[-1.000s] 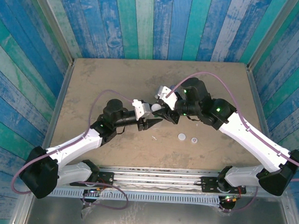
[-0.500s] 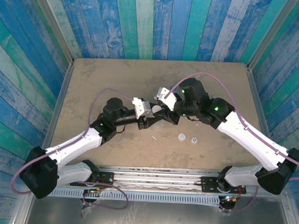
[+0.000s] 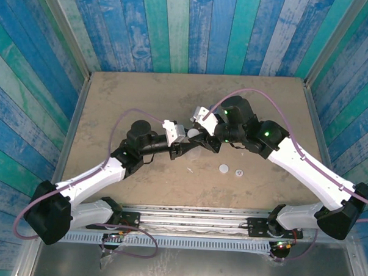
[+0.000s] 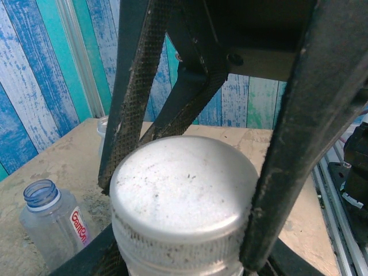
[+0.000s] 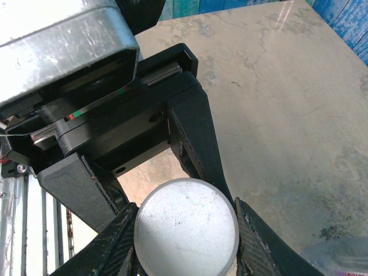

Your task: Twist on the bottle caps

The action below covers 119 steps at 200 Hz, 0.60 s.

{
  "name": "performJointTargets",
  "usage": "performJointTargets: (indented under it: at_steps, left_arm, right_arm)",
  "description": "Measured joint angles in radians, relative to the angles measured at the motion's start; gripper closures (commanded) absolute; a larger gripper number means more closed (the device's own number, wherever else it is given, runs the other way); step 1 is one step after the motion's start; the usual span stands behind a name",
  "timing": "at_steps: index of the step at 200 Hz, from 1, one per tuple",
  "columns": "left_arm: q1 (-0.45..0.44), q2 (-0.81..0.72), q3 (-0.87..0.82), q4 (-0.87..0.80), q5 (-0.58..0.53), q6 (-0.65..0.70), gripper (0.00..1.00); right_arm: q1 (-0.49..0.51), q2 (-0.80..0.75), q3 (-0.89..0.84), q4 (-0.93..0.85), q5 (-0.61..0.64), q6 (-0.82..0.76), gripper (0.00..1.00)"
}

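Two arms of the same build. Left arm point(image 3: 90, 180) and right arm point(image 3: 305, 168): long white shells on the links, black rounded housings at the joints and at the bases. Small green lights point(image 3: 269, 134) on the black parts. A thin purple cable point(image 3: 250, 91) along each arm. Silver-grey metal box point(image 5: 63, 34) at a wrist. Left gripper point(image 4: 181, 224): black fingers point(image 4: 135, 86), rough and grainy, pale at the worn edges; a small screw point(image 4: 233, 58) in the black block above.

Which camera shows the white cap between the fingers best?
The left wrist view: the cap is huge there, ridged edge visible. The right wrist view shows its flat top; the top external view, a tiny white dot.
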<state>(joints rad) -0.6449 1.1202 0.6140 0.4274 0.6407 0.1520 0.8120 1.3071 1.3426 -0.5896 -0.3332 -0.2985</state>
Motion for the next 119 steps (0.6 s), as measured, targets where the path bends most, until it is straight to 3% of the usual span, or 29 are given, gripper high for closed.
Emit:
performJointTargets:
  at_steps: [25, 42, 80, 119]
  left_arm:
    - [0.000, 0.000, -0.004, 0.014, -0.011, -0.011, 0.75]
    - [0.001, 0.000, -0.013, 0.032, -0.031, -0.018, 0.75]
    - [0.003, 0.001, -0.057, 0.090, -0.107, -0.046, 0.73]
    - [0.010, 0.045, -0.099, 0.189, -0.337, -0.102, 0.72]
  right_arm:
    - [-0.001, -0.009, -0.004, 0.029, 0.014, 0.022, 0.28]
    - [-0.001, -0.030, -0.022, 0.056, 0.024, 0.044, 0.19]
    - [-0.006, -0.111, -0.098, 0.157, 0.056, 0.090, 0.13]
    - [-0.010, -0.164, -0.167, 0.232, 0.074, 0.111, 0.07]
